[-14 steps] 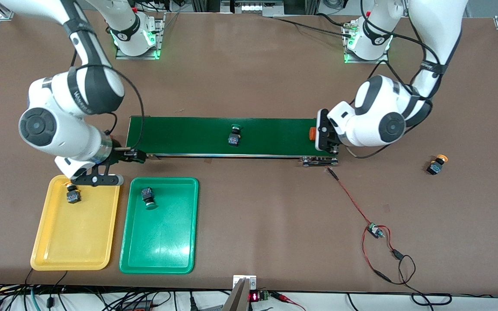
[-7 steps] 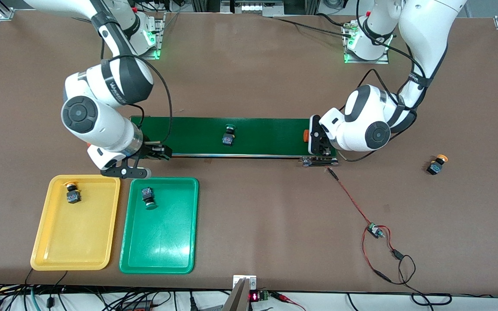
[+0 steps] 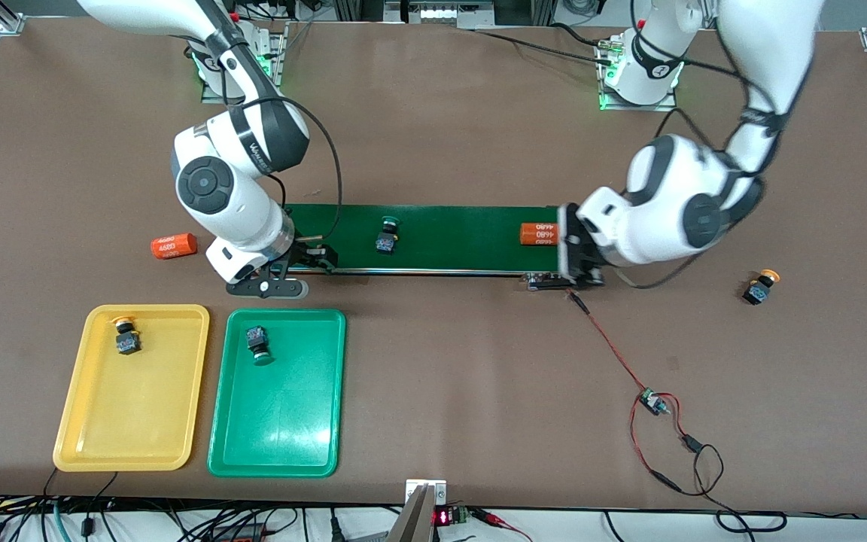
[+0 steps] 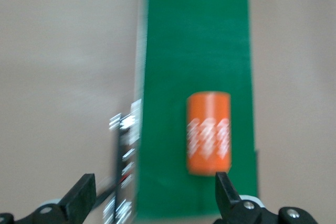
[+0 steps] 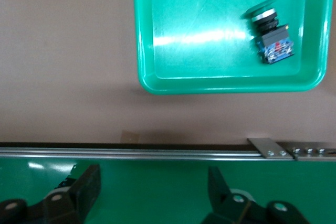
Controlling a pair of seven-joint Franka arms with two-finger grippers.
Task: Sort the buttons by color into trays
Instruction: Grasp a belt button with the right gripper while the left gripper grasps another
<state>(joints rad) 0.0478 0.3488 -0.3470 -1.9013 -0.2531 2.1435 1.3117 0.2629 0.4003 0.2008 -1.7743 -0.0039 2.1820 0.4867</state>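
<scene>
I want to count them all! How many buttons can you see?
4. One yellow button in the yellow tray, one green button in the green tray, one green button on the conveyor belt, one yellow button on the table toward the left arm's end.

green button (image 3: 385, 238) on belt (image 3: 448, 238) (mid-length), perhaps tilted

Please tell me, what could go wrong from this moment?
1. The orange cylinder lies on the conveyor belt under the open left end effector; it might be sorted as a button.
2. The open right end effector may miss the green button on the belt.
</scene>
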